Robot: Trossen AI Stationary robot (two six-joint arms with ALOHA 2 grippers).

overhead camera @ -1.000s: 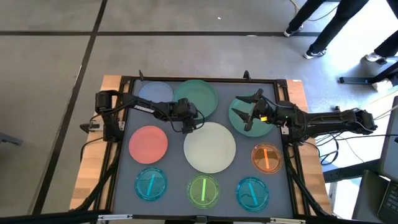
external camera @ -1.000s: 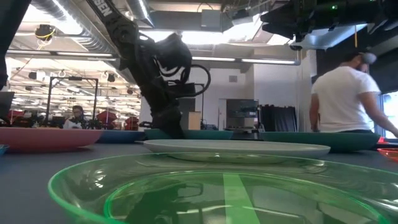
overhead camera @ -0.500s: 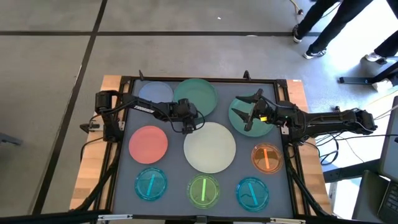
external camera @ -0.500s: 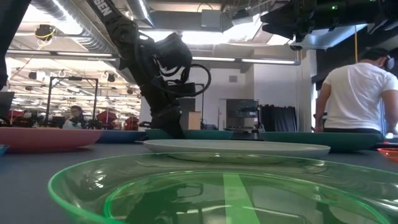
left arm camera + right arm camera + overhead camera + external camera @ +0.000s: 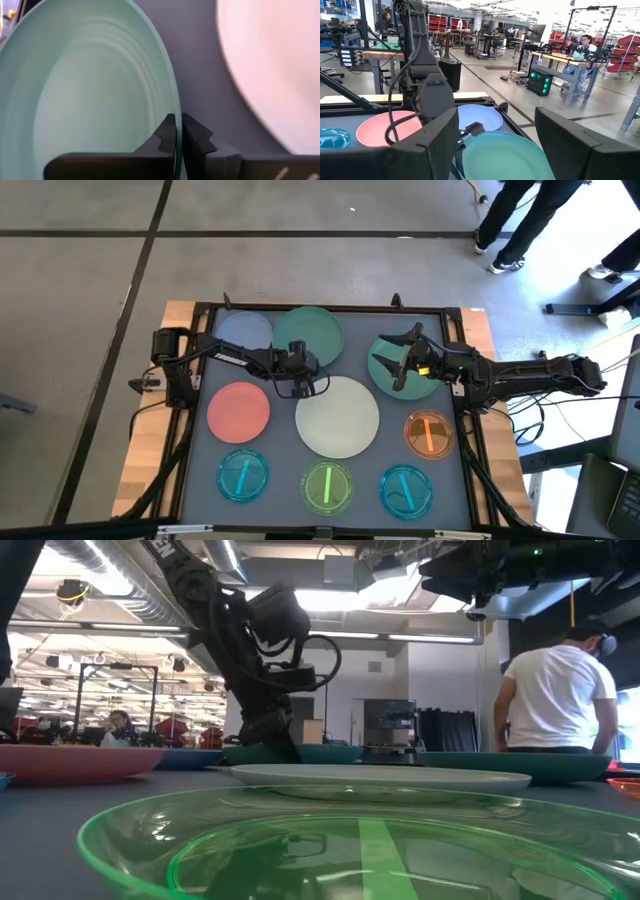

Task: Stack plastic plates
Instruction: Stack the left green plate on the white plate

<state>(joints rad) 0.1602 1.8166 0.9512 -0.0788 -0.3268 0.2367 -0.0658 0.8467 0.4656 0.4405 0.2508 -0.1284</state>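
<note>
My left gripper (image 5: 299, 368) is shut on the near rim of the green plate (image 5: 310, 332) at the back centre; it also shows in the low view (image 5: 280, 743). That plate's left edge meets the pale blue plate (image 5: 245, 332). My right gripper (image 5: 398, 356) hangs open and empty above the second green plate (image 5: 400, 375) at the right. On the mat lie the cream plate (image 5: 337, 417), the salmon pink plate (image 5: 238, 408), the orange plate (image 5: 428, 434), two cyan plates (image 5: 243, 476) (image 5: 405, 490) and the bright green plate (image 5: 327, 486). My left gripper pinches the green plate's rim (image 5: 174, 131) between its two fingers, one finger on the plate's inner face and one outside the rim. The fingers come steeply from above, slanting down. Whether the plate is lifted off the mat I cannot tell.
A black frame (image 5: 330, 308) borders the dark mat. The cream plate lies just to the near right of my left gripper. A person in a white shirt (image 5: 555, 690) stands in the room beyond the table; legs (image 5: 520, 220) show on the floor past the far right corner.
My left gripper has gone a little toward the table's left and far edge and has tipped slightly, and has now shut on the rim. The green plate has shifted with it toward the pale blue plate.
</note>
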